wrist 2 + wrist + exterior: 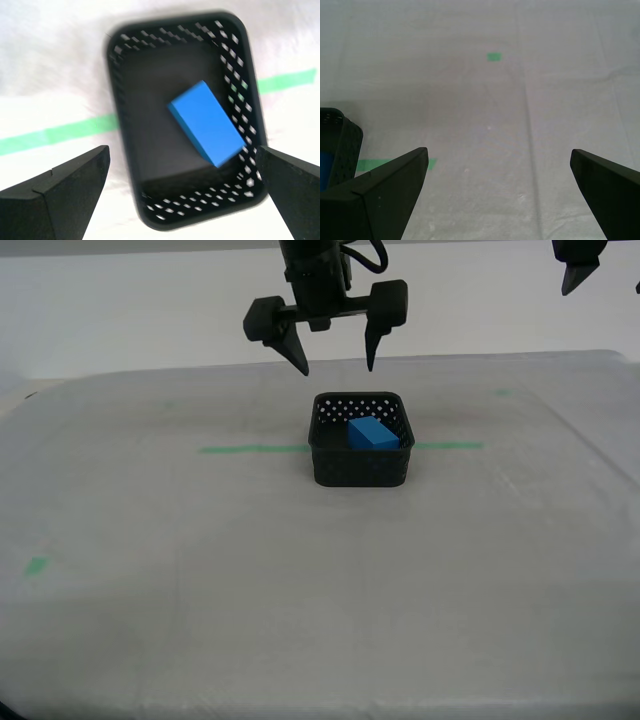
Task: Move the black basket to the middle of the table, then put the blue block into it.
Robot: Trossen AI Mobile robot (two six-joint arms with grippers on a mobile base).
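On the exterior view's left, the cloth-covered table (150, 620) carries a small green mark (36, 565) near its front edge, and a thin green tape line (252, 449) runs across toward the centre.

At mid-table the black basket (361, 471) sits on that line, which comes out again on its far side. The blue block (373, 433) lies inside the basket, tilted and leaning toward the wall on the exterior view's right. In our second wrist view the blue block (206, 123) lies at an angle across the floor of the black basket (125, 100), one end close against the perforated wall.

Directly above the basket hangs our second gripper (336, 355), jaws spread wide and holding nothing, its fingertips clear of the rim. The second wrist view shows our second gripper (183, 162) with a finger on either side of the basket.

At the exterior view's upper right, only a dark tip of our first gripper (579, 275) enters the picture. Our first wrist view shows our first gripper (499, 161) wide apart and empty over bare cloth, with a corner of the black basket (342, 145) at the edge and another green mark (494, 57) beyond.
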